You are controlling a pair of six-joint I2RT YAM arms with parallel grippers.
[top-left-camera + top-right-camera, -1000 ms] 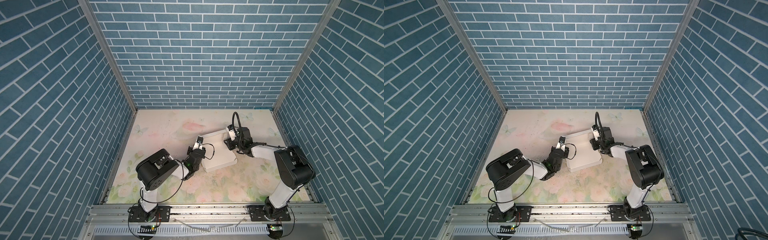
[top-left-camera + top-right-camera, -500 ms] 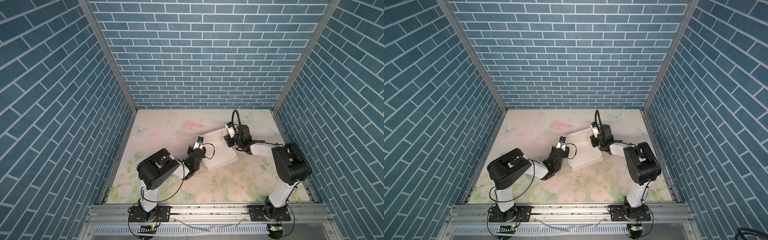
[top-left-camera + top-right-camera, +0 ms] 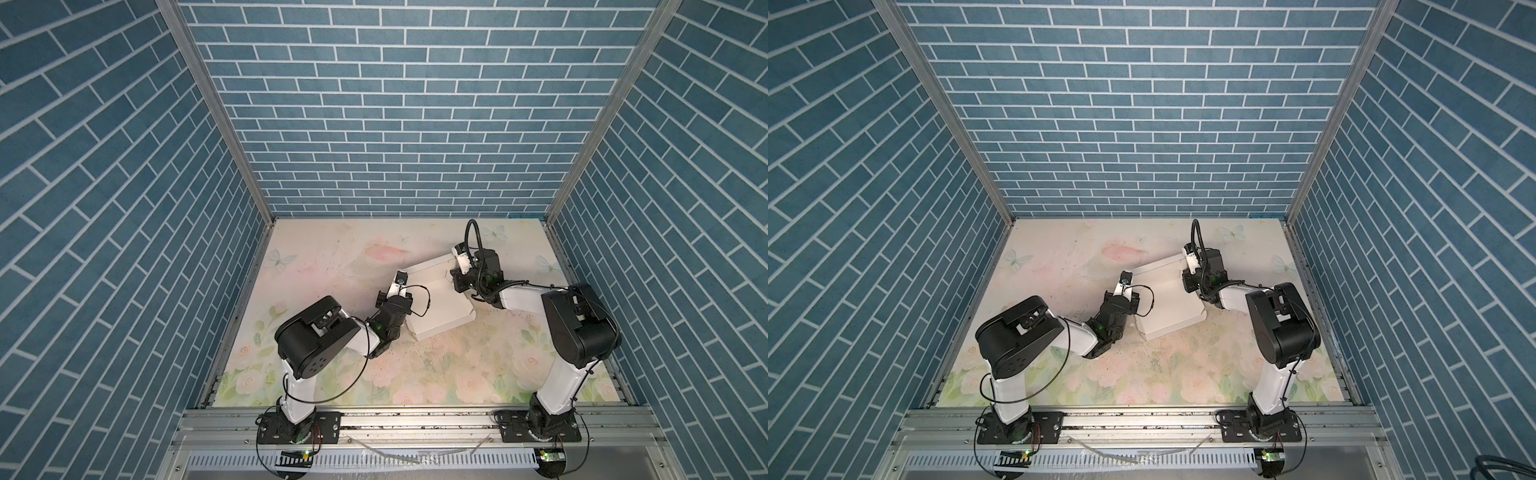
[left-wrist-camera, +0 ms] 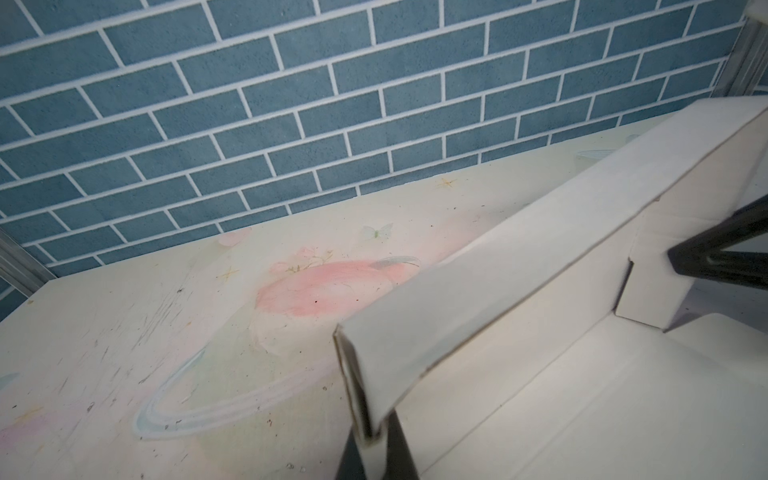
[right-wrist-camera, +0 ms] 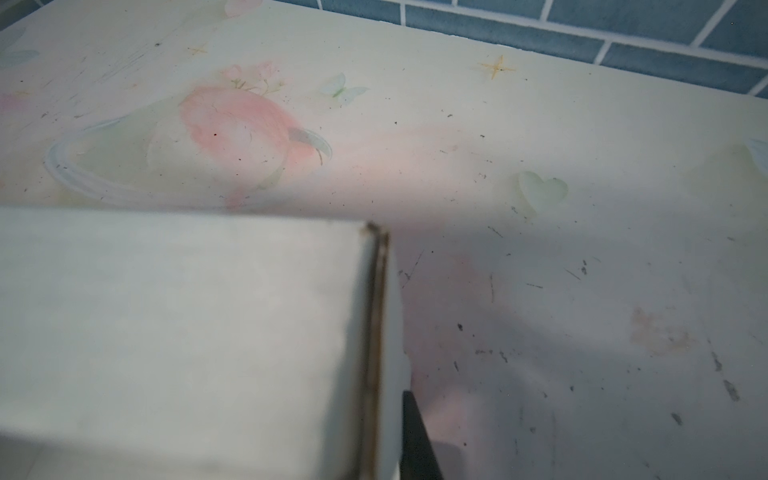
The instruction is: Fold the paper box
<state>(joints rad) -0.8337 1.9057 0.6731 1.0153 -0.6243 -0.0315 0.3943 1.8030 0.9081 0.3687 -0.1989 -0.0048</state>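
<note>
The white paper box (image 3: pixel 440 303) (image 3: pixel 1169 305) lies on the floral mat near the middle in both top views, partly folded, with its far wall standing. My left gripper (image 3: pixel 405 291) (image 3: pixel 1130 291) is at the left end of that wall. In the left wrist view it (image 4: pixel 374 440) is shut on the wall's doubled end (image 4: pixel 478 307). My right gripper (image 3: pixel 457 276) (image 3: pixel 1187 276) is at the box's far right corner. In the right wrist view it (image 5: pixel 386 415) pinches the wall's end edge (image 5: pixel 187 324); only one dark finger (image 5: pixel 415 436) shows outside it.
Blue brick walls (image 3: pixel 395 124) close in the back and both sides. A metal rail (image 3: pixel 415 424) carrying both arm bases runs along the front. The floral mat (image 3: pixel 332 257) is scuffed and bare to the far left and in front of the box.
The right gripper has shut on the box's far right corner and shifted slightly toward the back. The left gripper keeps its hold and has not moved.
</note>
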